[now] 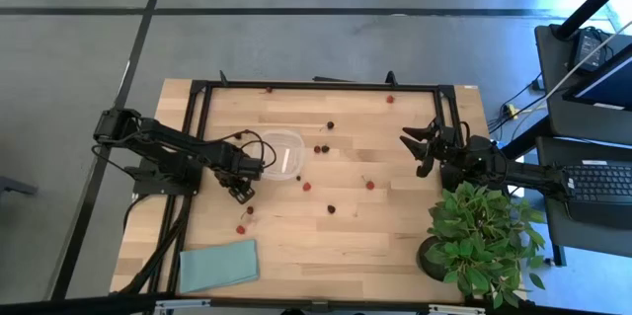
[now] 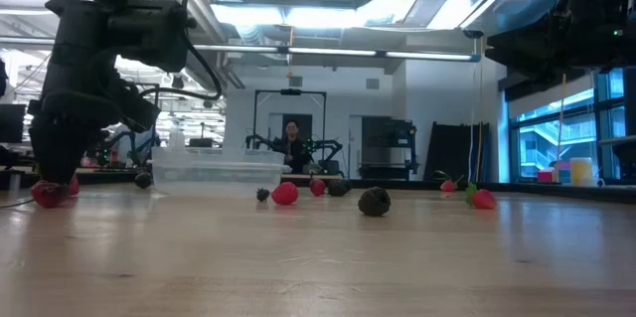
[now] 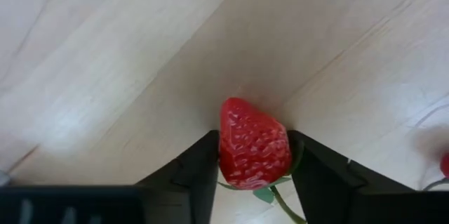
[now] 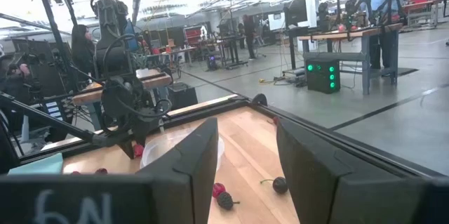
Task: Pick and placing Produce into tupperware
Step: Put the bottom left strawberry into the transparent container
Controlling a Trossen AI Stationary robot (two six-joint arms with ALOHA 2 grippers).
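My left gripper [image 1: 242, 190] stands just on the near side of the clear square tupperware [image 1: 283, 153], fingers pointing down, shut on one red strawberry [image 3: 254, 152]. The tupperware rests flat on the wooden table and also shows in the low view [image 2: 219, 166]. More red and dark produce pieces lie scattered on the table, such as a red one [image 1: 306, 186] and a dark one [image 1: 331, 208]; in the low view a red one [image 2: 285, 194] and a dark one [image 2: 374, 202] show. My right gripper [image 1: 425, 149] waits open above the table's right side, its fingers apart [image 4: 245, 161]. My left gripper pinches the red strawberry by its two sides [image 3: 231, 155], one finger [image 3: 196, 171] on each flank, coming from above and pointing down. The berry's tip points along the table and its green top and stem [image 3: 284, 206] sit back between the fingers. In the low view the berry [image 2: 45, 195] is at table level.
A teal cloth [image 1: 219, 264] lies at the table's near left corner. A leafy potted plant [image 1: 484, 241] stands at the near right corner, close to my right arm. A black frame rail [image 1: 316, 85] runs along the table's far edge. People stand in the room beyond.
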